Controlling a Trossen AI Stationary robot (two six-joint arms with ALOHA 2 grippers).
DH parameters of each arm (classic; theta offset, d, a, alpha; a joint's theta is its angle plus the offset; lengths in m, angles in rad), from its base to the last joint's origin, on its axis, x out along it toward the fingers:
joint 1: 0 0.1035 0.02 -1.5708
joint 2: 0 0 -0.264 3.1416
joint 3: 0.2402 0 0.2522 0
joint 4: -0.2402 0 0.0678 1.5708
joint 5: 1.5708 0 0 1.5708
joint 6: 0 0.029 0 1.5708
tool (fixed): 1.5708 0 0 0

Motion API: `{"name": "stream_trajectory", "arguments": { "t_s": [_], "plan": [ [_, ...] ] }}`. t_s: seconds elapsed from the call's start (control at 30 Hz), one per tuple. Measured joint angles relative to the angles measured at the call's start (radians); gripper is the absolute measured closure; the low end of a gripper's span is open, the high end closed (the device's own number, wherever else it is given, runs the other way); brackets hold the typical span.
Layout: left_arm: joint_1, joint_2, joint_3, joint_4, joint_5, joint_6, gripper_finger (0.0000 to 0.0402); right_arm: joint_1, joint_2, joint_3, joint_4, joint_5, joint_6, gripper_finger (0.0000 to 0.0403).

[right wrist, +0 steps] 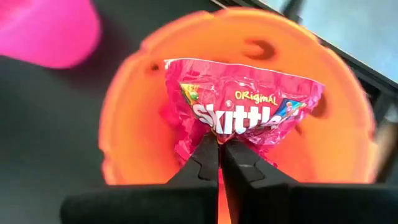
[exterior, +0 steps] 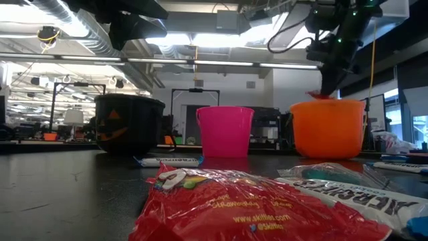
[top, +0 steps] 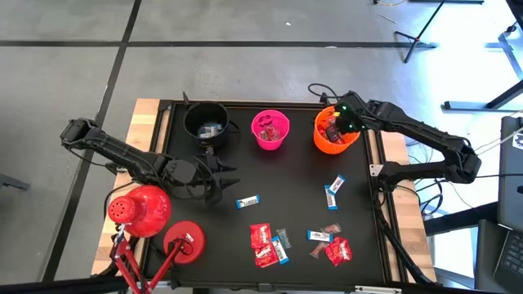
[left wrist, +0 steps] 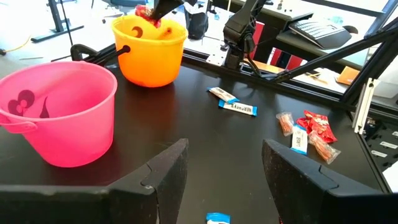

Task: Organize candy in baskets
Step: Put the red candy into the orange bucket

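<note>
Candy in my right jaws: a red Skittles packet [right wrist: 239, 118], pinched at its lower edge between my shut right jaws [right wrist: 221, 155] and hanging right over the mouth of the orange bucket [right wrist: 124, 124].
Right jaws, seen from above: they sit above the orange bucket [top: 327, 140] at the far right of the row of buckets.
Left jaws: my left jaws [left wrist: 221, 171] stand wide apart and hold nothing, high over the desk [top: 294, 184], near the black bucket [top: 205, 121].
Candy nearest my left jaws: a blue-and-white bar [top: 248, 201] lies below them on the desk; its end [left wrist: 217, 218] shows between my fingers in the left wrist view.
Pink bucket: the pink bucket [top: 270, 131] stands between the black and orange ones, upright.
Black bucket contents: something pale lies inside; I cannot tell what.
Loose candy: red packets [top: 261, 242], more blue-and-white bars [top: 334, 190] and a few others lie scattered on the near half of the desk, well apart from both jaws.
Red lamps: two red lamp heads [top: 140, 209] stand at the desk's near left corner.
</note>
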Motion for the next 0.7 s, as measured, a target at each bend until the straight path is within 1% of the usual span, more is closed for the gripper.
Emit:
{"name": "stream_trajectory", "arguments": {
  "t_s": [0.2, 0.3, 0.5, 0.7],
  "plan": [
    [0.0, 0.0, 0.0, 0.0, 0.0, 0.0, 0.0206, 0.0, 0.045, 0.0, -0.144, -0.002, 0.005, 0.0402],
    [0.0, 0.0, 0.0, 0.0, -0.002, 0.0, 0.0206, 0.0, 0.071, -0.001, -0.193, -0.033, 0.006, 0.0402],
    [0.0, 0.0, 0.0, 0.0, -0.002, 0.001, 0.0206, 0.0, 0.074, -0.001, -0.189, -0.166, 0.001, 0.0402],
    [0.0, 0.0, 0.0, 0.0, -0.003, 0.003, 0.0206, 0.0, 0.074, -0.001, -0.23, -0.251, 0.0, 0.0402]
  ]
}}
